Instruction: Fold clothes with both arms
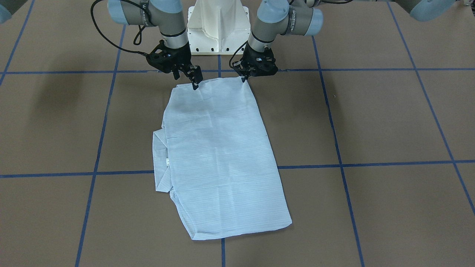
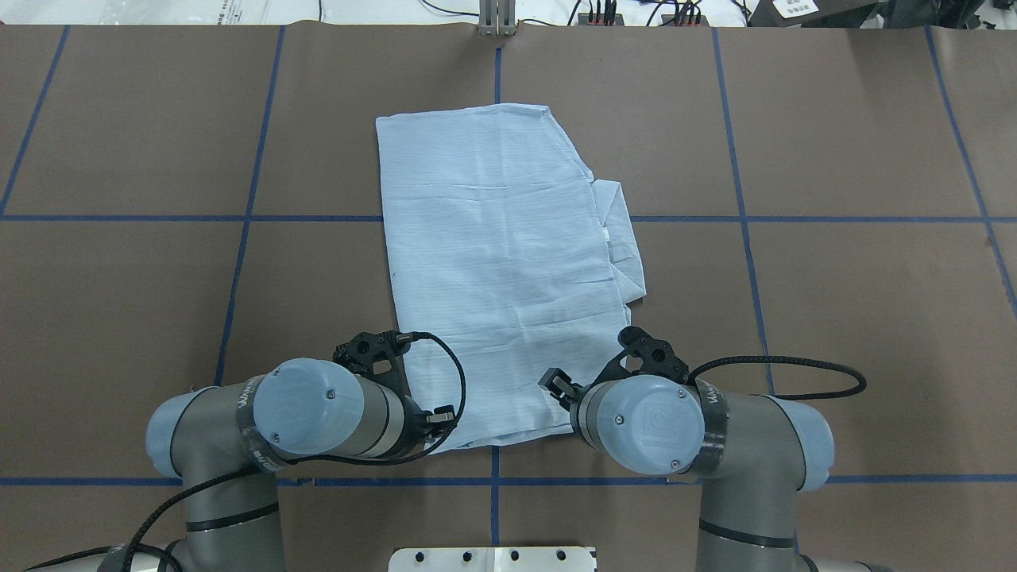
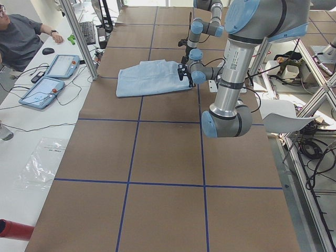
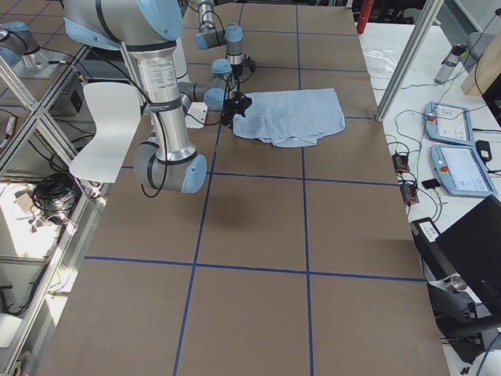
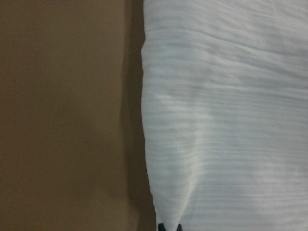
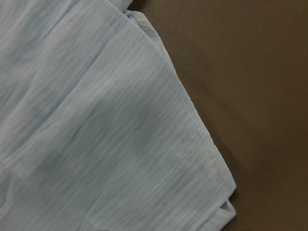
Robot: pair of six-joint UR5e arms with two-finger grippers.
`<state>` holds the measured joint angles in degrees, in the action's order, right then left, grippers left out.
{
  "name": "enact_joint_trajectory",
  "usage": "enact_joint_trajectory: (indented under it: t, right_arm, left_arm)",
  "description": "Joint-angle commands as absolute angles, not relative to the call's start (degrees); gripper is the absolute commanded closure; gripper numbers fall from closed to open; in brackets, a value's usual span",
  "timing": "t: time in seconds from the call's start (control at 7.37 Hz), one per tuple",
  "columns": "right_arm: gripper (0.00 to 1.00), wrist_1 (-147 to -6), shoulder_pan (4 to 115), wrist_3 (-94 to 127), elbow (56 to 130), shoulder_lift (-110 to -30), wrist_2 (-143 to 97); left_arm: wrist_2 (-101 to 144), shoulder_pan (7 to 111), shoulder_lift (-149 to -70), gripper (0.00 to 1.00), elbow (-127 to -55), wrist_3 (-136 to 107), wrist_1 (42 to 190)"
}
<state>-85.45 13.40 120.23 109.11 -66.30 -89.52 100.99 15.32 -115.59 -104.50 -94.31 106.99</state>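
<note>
One shirt (image 1: 219, 155); two arms — left arm (image 2: 318, 413), right arm (image 2: 659, 421); two tools — left tool (image 1: 244, 78), right tool (image 1: 195, 84); one desk (image 1: 371, 122).

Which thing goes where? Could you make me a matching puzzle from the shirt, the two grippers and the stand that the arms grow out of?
Things:
1. shirt
2. left gripper
3. right gripper
4. pedestal base

Places and colours:
a. white, between the two arms
b. at the shirt's near edge, on the overhead view's right
c. light blue, spread on the table
d. at the shirt's near edge, on the overhead view's left

Pairs: 1-c, 2-d, 3-b, 4-a
</note>
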Motion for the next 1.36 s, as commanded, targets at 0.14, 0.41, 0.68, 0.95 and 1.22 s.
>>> enact_joint_trajectory:
  t: [0.14,0.41,0.68,0.95,1.22]
  right_arm:
    - [0.11,-85.5,13.3,121.4,106.9,-65.4,-88.5]
    - [0.12,-85.6,13.2,121.4,106.0,-64.9,-88.4]
    - [0.17,-90.9,13.2,121.3,106.0,-62.2,-88.3]
    - [0.20,-91.1,12.6,121.4,106.0,-62.4,-88.3]
    - [0.19,-91.1,12.3,121.3,106.1,-62.8,-88.2]
  left_arm:
    - [101.0,15.3,-115.7,1.00,-104.6,-94.4,107.0]
    - [101.0,15.3,-115.7,1.00,-104.6,-94.4,107.1]
    - [101.0,15.3,-115.7,1.00,-104.6,-94.4,107.1]
    - [101.0,15.3,-115.7,1.00,-104.5,-94.4,107.0]
    - [101.0,15.3,-115.6,1.00,-104.5,-94.3,107.1]
